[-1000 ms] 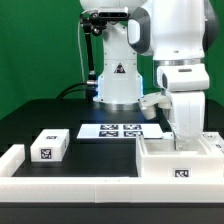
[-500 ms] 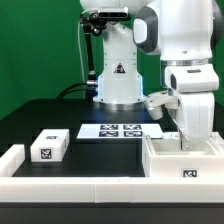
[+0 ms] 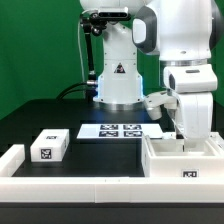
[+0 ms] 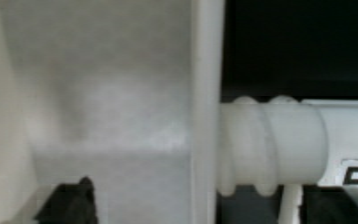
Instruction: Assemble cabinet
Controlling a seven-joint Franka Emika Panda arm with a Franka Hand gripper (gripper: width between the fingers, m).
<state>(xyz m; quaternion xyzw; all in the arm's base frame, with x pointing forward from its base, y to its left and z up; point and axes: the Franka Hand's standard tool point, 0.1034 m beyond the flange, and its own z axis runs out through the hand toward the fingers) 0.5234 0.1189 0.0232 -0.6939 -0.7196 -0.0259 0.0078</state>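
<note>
Bright even light, exterior sharp; wrist view close-up blurred

A plain green backdrop (image 3: 38, 50) stands behind the evenly lit black table (image 3: 30, 117).

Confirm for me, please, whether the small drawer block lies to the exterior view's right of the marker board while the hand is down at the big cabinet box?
Not quite. The exterior view shows the small drawer block lying to the exterior view's left of the marker board, not its right. The hand is indeed down at the big cabinet box.
</note>
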